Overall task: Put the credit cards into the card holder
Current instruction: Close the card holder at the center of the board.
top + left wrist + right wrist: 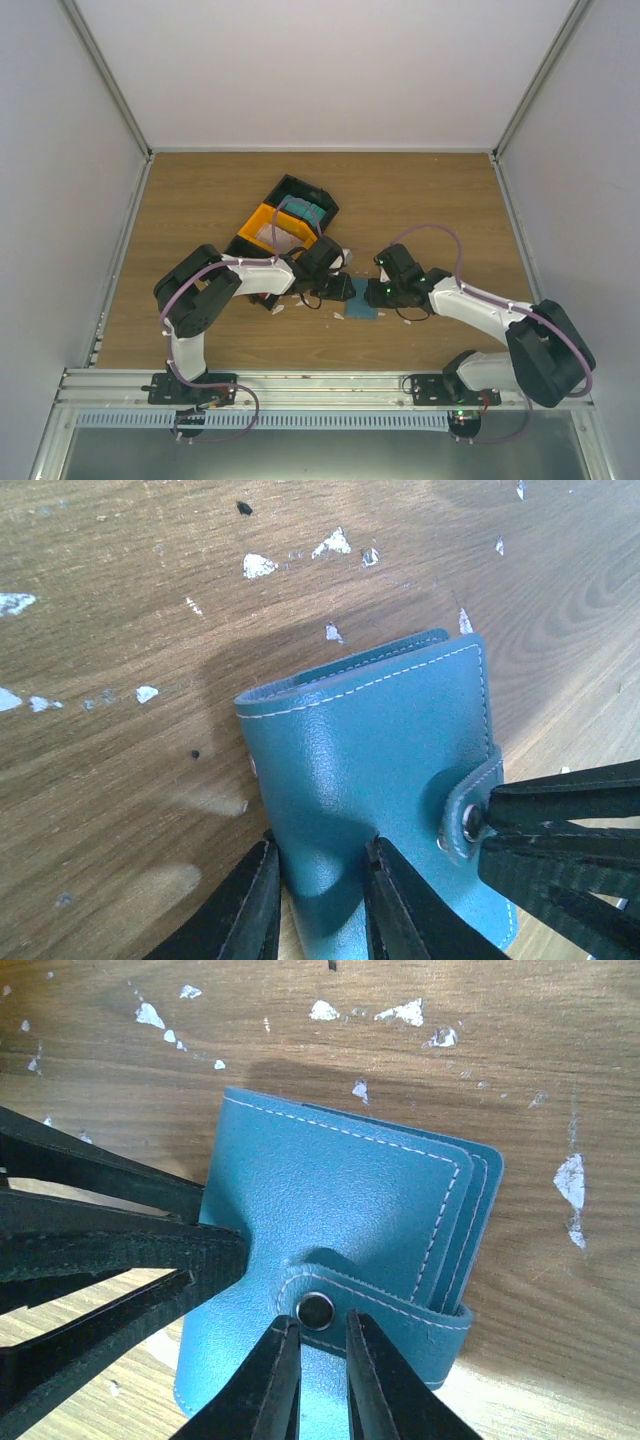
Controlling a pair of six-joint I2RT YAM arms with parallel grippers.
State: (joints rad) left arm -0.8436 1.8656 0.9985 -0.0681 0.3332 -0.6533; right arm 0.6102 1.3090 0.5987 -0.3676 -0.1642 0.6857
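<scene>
The card holder point(362, 305) lies shut on the table point(200, 200), its snap tab point(318, 1309) right at the right claw's point(320, 1332) tips, at 3 o'clock. The left claw point(320, 855) rests on its 9 o'clock edge. I cannot tell if either claw pinches.

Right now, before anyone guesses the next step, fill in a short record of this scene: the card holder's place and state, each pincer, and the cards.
card holder: lying on the table, closed, snap tab fastened
left pincer: tips at one edge of the card holder, slightly apart; grip unclear
right pincer: tips at the snap tab, narrow gap; grip unclear
cards: stacked in the black-and-orange bin beyond the arms
</scene>
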